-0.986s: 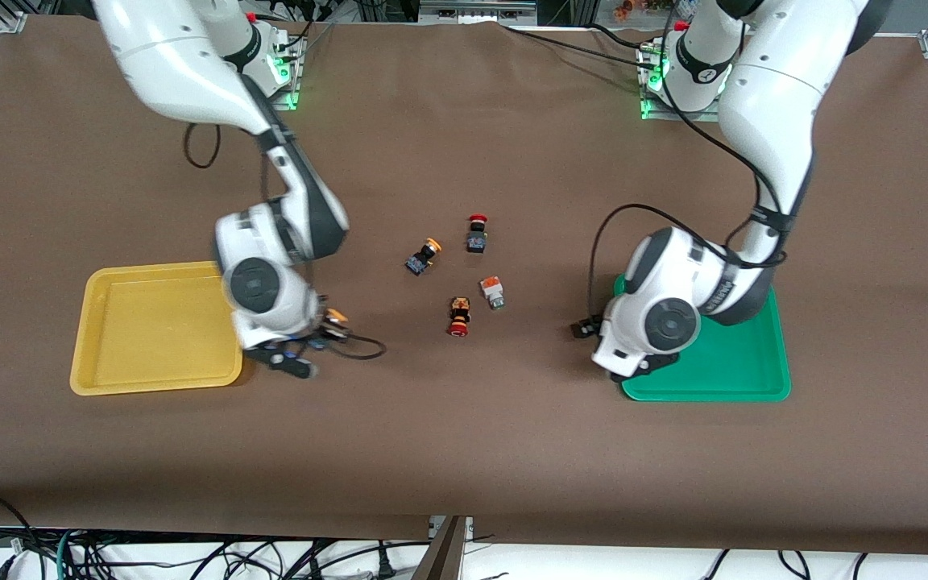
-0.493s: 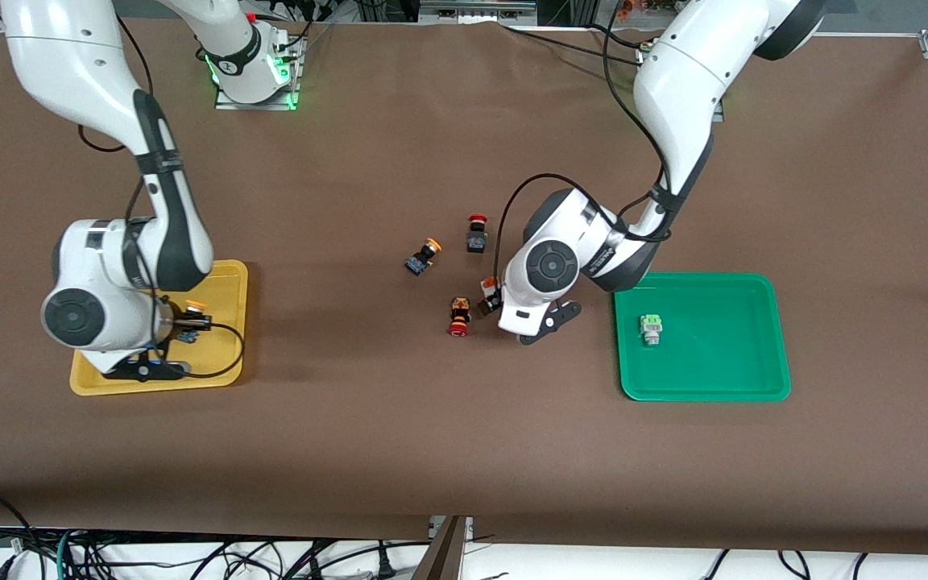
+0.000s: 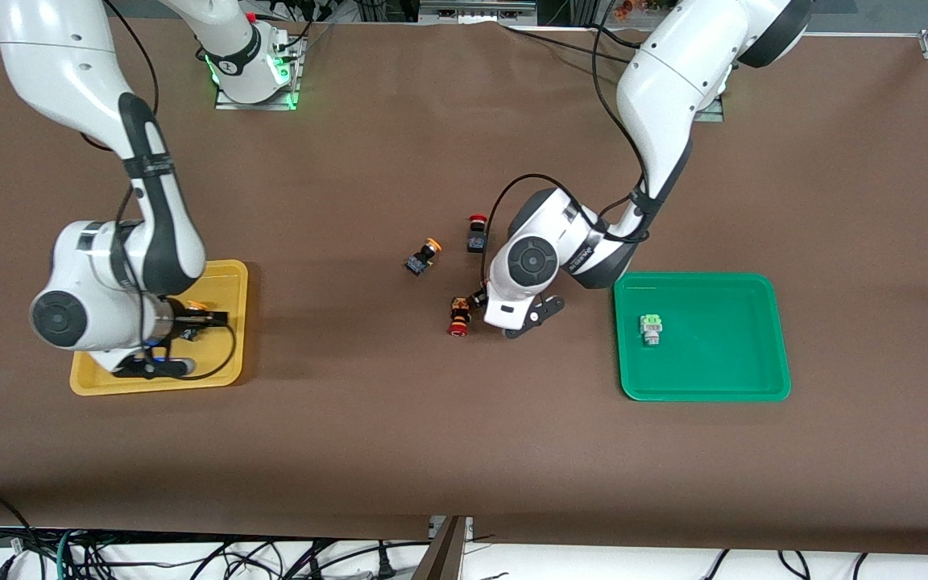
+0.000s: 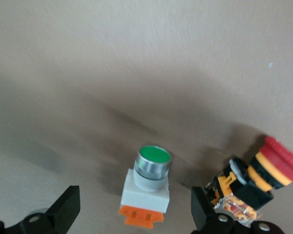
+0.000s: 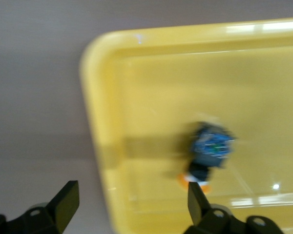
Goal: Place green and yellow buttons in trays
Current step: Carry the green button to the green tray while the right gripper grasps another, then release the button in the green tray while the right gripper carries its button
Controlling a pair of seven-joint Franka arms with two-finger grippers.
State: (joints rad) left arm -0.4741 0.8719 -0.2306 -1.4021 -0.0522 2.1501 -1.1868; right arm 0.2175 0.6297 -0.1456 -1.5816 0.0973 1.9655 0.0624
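My right gripper hangs open over the yellow tray. A black-bodied button with a yellow-orange cap is in that tray, and in the right wrist view this button is clear of my right gripper. My left gripper is open and low over a whitish button with a green cap and orange block, which sits between its fingers without touching them. The green tray holds a whitish-grey and light-green button. Another yellow-capped button lies on the table mid-way between the trays.
A red mushroom-cap switch lies close beside my left gripper, and in the left wrist view this switch is right by one finger. A second red-capped switch lies farther from the front camera. A brown mat covers the table.
My right arm carried the yellow-capped button over the yellow tray and let it go. My left arm left the green tray, with a button in it, and came down over the whitish button.
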